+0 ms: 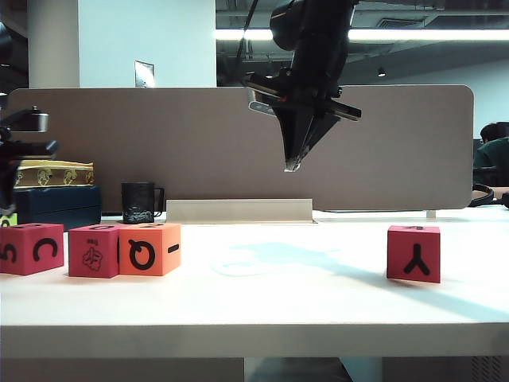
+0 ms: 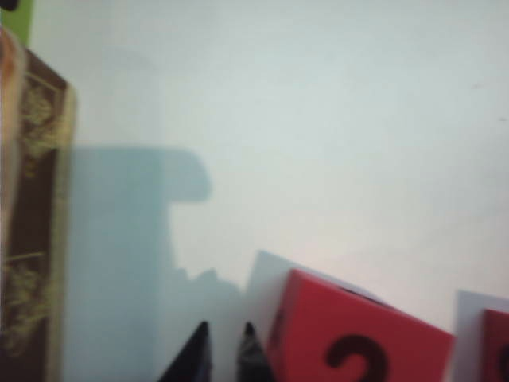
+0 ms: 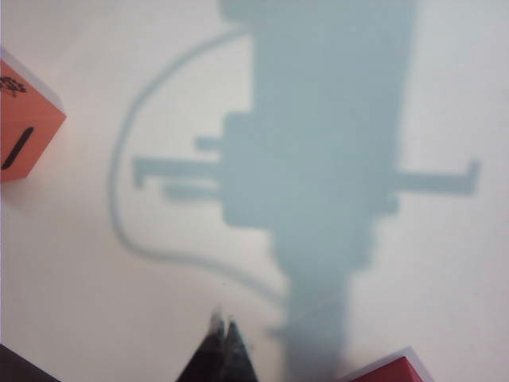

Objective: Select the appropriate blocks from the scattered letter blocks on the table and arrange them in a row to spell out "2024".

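Observation:
Three blocks stand in a row at the left of the white table (image 1: 262, 294): a pink-red one with 5 and C (image 1: 32, 248), a pink-red one with a small picture (image 1: 94, 251), and an orange one with Q (image 1: 149, 248). A pink-red Y block (image 1: 413, 253) stands alone at the right. My right gripper (image 1: 293, 165) hangs high over the middle, shut and empty (image 3: 223, 321). The left gripper (image 2: 226, 328) hovers beside a red block (image 2: 350, 338); its fingertips are a narrow gap apart with bare table between them. Of the left arm (image 1: 17, 143) only a part shows at the left edge.
A grey-brown partition panel (image 1: 199, 143) closes the back. A black mug (image 1: 139, 202), a gold-patterned box (image 1: 56, 173) on a dark blue box (image 1: 60, 205) and a beige strip (image 1: 238, 210) stand along it. A lime-green corner (image 1: 6, 219) peeks in at the left edge.

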`<action>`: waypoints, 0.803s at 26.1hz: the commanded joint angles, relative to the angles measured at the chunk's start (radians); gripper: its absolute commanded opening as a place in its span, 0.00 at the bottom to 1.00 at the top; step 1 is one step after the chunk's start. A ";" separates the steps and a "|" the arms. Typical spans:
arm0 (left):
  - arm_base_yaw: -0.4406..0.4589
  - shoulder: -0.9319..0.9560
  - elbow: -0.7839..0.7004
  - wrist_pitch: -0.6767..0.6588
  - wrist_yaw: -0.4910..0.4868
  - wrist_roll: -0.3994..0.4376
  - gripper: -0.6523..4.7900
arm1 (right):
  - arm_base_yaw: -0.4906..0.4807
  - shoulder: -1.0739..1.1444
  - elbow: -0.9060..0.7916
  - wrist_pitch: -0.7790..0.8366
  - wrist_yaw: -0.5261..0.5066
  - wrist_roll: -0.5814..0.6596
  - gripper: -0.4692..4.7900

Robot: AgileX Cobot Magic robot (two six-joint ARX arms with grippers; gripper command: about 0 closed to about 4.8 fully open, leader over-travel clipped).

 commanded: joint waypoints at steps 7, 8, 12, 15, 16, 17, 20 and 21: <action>0.026 -0.002 0.004 -0.008 -0.040 0.051 0.11 | 0.013 -0.006 0.002 -0.002 -0.326 -0.003 0.09; 0.027 -0.002 0.004 -0.012 -0.041 0.053 0.11 | 0.021 -0.006 0.002 0.002 -0.348 -0.004 0.09; 0.054 0.016 0.003 -0.028 -0.028 0.056 0.11 | 0.071 -0.007 0.002 0.029 -0.451 -0.019 0.09; 0.066 0.044 0.003 -0.036 -0.003 0.055 0.11 | 0.098 -0.007 0.002 0.042 -0.449 -0.021 0.09; 0.071 0.054 0.003 -0.036 0.004 0.055 0.11 | 0.107 -0.007 0.002 0.047 -0.448 -0.021 0.09; 0.078 0.063 0.003 -0.035 0.010 0.055 0.11 | 0.115 -0.008 0.003 0.051 -0.447 -0.021 0.09; 0.086 0.080 0.003 -0.035 0.014 0.055 0.11 | 0.140 -0.018 0.003 0.063 -0.415 -0.023 0.09; 0.092 0.085 0.003 -0.035 0.020 0.055 0.11 | 0.146 -0.028 0.003 0.071 -0.372 -0.025 0.09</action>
